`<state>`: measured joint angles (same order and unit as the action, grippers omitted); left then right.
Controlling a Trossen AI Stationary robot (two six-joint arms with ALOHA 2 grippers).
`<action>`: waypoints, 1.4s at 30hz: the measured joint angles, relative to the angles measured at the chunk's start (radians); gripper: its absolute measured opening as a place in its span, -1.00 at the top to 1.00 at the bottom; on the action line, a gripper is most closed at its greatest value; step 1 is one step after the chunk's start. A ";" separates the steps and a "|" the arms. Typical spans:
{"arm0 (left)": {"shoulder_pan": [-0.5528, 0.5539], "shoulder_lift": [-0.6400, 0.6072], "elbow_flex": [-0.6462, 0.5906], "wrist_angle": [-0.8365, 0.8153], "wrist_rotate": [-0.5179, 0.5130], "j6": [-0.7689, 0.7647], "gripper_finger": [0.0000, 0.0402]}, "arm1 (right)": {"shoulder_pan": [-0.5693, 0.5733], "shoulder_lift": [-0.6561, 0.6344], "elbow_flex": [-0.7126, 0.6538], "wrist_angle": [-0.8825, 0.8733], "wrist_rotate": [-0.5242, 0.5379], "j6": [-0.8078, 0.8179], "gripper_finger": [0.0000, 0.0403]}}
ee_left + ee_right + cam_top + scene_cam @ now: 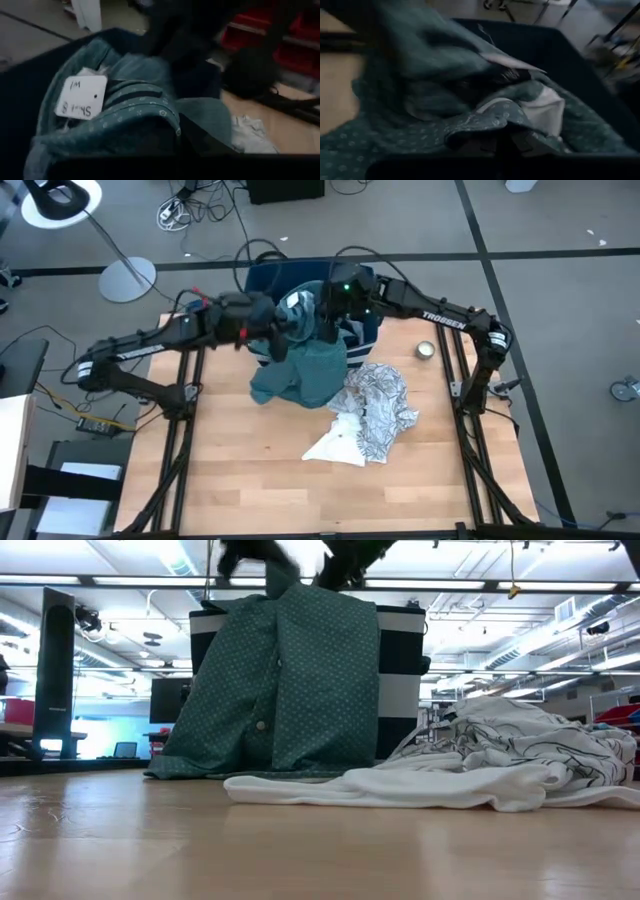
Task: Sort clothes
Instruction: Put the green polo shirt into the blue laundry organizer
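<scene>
Hanging from both clamped grippers [300, 320] — a teal dotted shirt [290, 680], draped down to the table [300, 850].

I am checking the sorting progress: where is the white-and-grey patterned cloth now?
The white-and-grey patterned cloth lies crumpled on the wooden table, right of centre in the high view, touching the hanging teal shirt and in front of the dark blue bin.

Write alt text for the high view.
Both grippers, left and right, shut on a teal shirt held over a dark blue bin at the table's far edge. A white patterned cloth lies beside it on the wooden table.
</scene>
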<state>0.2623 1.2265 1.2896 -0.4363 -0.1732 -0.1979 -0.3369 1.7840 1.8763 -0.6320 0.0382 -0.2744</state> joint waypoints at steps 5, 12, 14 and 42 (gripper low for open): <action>0.144 0.003 -0.096 0.096 0.157 -0.053 0.97 | -0.025 0.000 0.000 -0.031 -0.112 0.064 1.00; 0.193 0.010 -0.117 0.143 0.187 -0.055 0.63 | -0.033 0.000 0.000 -0.048 -0.115 0.046 1.00; 0.204 0.008 -0.116 0.148 0.228 -0.073 0.49 | -0.035 0.000 0.000 -0.066 -0.113 0.045 1.00; -0.020 -0.271 0.043 -0.308 -0.042 -0.128 0.25 | -0.032 -0.078 0.000 -0.209 -0.090 0.098 0.55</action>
<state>0.2420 0.9556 1.3328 -0.7442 -0.2148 -0.3258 -0.3690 1.7055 1.8759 -0.8410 -0.0521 -0.1768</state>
